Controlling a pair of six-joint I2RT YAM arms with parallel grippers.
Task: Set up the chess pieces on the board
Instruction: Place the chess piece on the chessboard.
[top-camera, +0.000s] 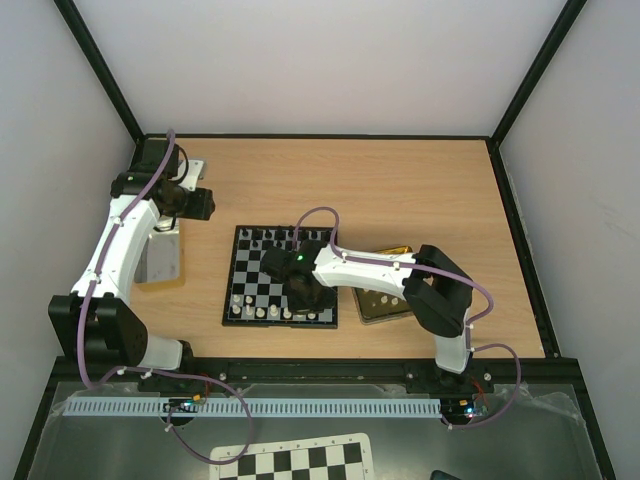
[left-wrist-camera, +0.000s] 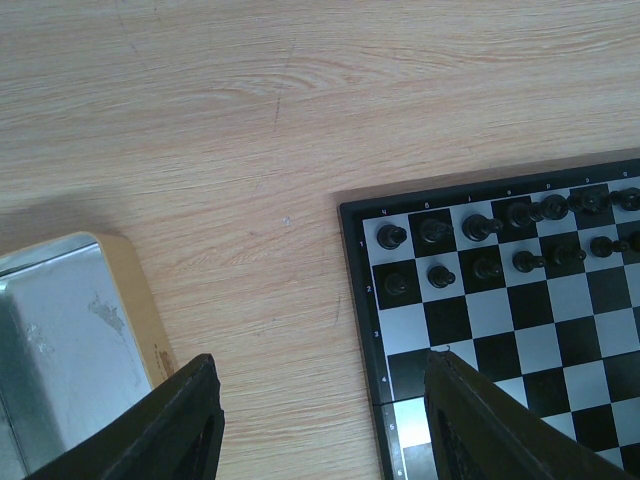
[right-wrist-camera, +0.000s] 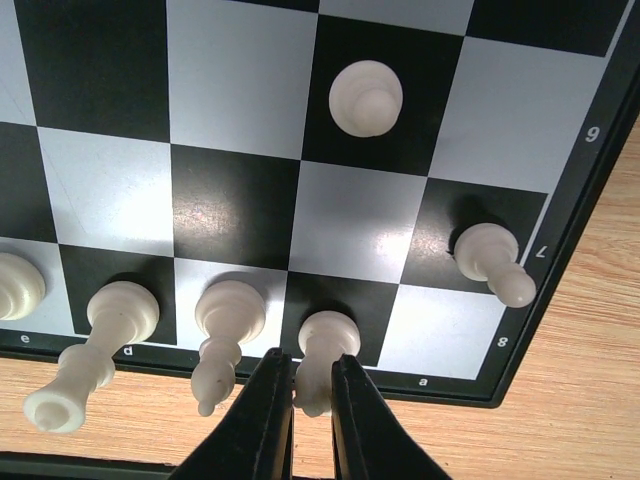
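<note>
Chess pieces mostly placed; black rows look full, white unfinished; right gripper pinches a white piece on the board; left gripper gapes empty.

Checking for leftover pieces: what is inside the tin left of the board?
The tin shows only bare, smudged metal inside, with nothing lying in the visible part. Its lower part is cut off by the frame edge and the left gripper, so that part is unseen.

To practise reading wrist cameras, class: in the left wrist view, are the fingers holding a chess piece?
No, the left fingers stand wide apart, with only table and board between them.
</note>
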